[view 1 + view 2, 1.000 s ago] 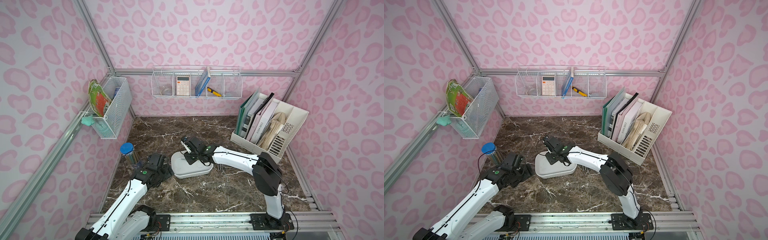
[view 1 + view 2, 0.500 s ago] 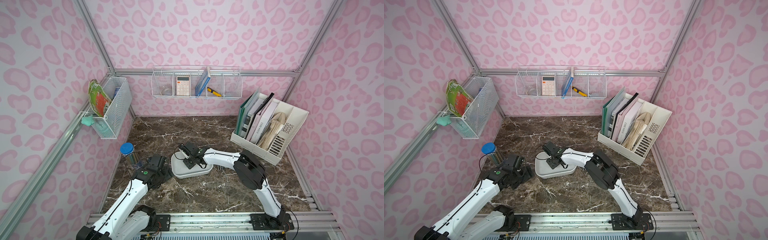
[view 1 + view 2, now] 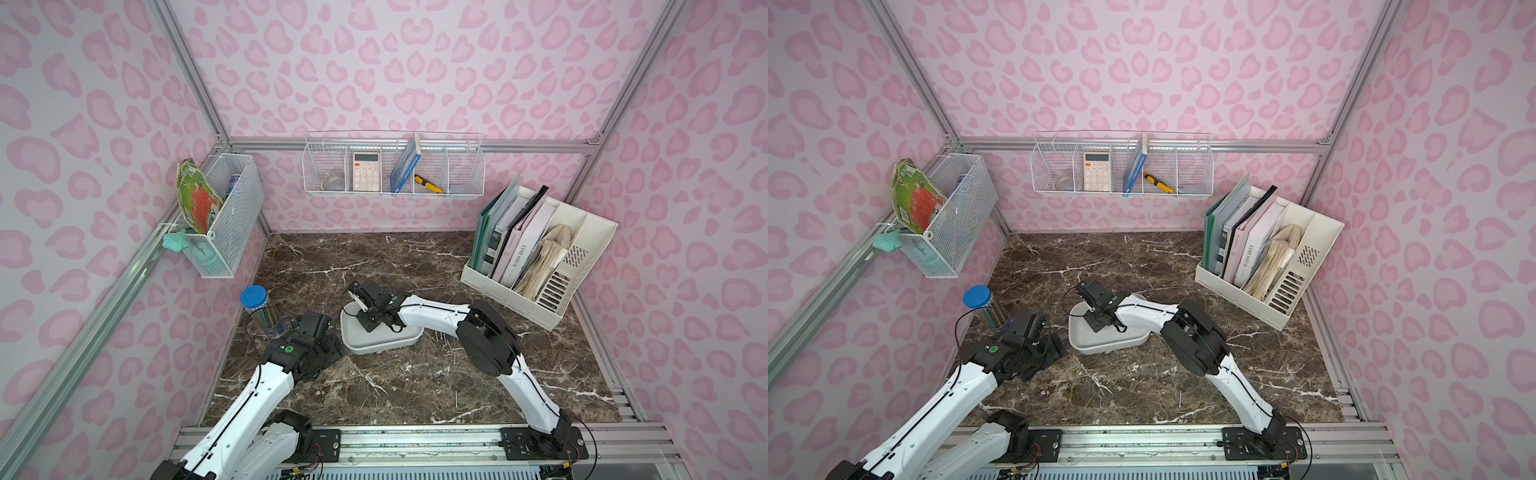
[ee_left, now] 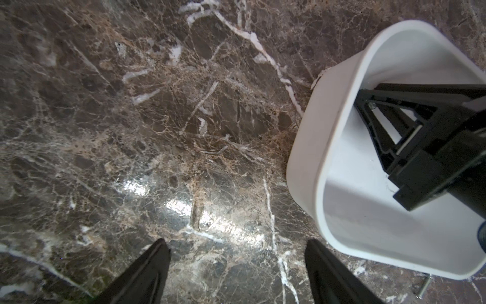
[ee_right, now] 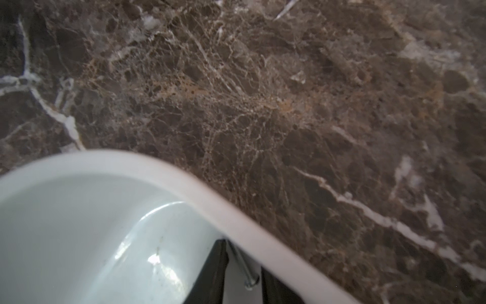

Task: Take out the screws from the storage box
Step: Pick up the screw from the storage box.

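The right fingers (image 5: 210, 279) reach down inside the box (image 5: 184, 181), their tips close against its wall at a rounded corner. They are drawn in to a narrow gap, and a screw (image 5: 246, 265) lies slantwise in that gap with its head toward one finger; whether they pinch it or merely flank it I cannot tell (the shaft looks thinner than the gap). In the left wrist view the right fingers (image 4: 420, 90) converge over the white floor of the box (image 4: 302, 158), and the small bright screw (image 4: 372, 105) sits right at their tips.

The left fingers (image 4: 147, 273) are released, spread wide with only bare bench (image 4: 184, 131) between them. The box sits beyond and to the outer side of one of them, near but apart; another screw (image 4: 423, 287) lies on the bench just outside the box wall, on that same outer side.

In both top views the box (image 3: 374, 347) (image 3: 1100, 345) lies between the two arms, with the left fingers low beside one end and the right fingers dipping in near that same end. A few screws (image 3: 446, 340) lie on the bench outside the box, behind the right fingers and under that arm; one more screw (image 3: 456, 400) (image 3: 1180, 397) lies well apart from both pairs of fingers.
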Robot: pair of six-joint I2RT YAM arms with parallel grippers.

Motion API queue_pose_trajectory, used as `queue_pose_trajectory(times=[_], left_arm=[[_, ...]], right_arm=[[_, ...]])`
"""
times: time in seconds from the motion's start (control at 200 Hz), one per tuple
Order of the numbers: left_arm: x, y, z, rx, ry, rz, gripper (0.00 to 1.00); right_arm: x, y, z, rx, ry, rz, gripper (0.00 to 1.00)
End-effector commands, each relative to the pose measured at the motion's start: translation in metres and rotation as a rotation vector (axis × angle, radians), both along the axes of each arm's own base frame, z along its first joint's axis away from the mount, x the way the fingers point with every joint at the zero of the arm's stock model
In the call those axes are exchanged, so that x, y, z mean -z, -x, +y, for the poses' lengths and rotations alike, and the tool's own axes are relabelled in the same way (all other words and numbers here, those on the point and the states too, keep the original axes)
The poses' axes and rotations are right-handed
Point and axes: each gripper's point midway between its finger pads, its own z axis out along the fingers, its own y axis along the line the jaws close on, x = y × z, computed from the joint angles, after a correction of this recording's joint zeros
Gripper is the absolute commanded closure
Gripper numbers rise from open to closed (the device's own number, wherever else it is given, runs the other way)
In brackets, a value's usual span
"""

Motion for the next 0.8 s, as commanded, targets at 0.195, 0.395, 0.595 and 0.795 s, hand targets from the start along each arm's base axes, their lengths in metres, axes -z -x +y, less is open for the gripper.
queue_pose_trajectory(times=[0.195, 0.395, 0.595, 0.795], left_arm=[[0.003, 0.004, 0.003, -0.010, -0.013, 0.027, 0.14], [-0.001, 0.002, -0.002, 0.003, 0.012, 0.014, 0.14], [-0.011, 0.001, -0.004, -0.008, 0.031, -0.002, 0.15], [-0.017, -0.002, -0.006, -0.012, 0.049, -0.020, 0.15]], right_arm=[[0.027, 0.021, -0.029, 0.014, 0.140, 0.068, 0.99], [-0.011, 0.016, -0.025, 0.055, 0.084, 0.040, 1.00], [-0.056, 0.006, -0.024, 0.105, 0.030, 0.004, 1.00], [-0.082, 0.001, -0.050, 0.191, 0.044, -0.028, 1.00]])
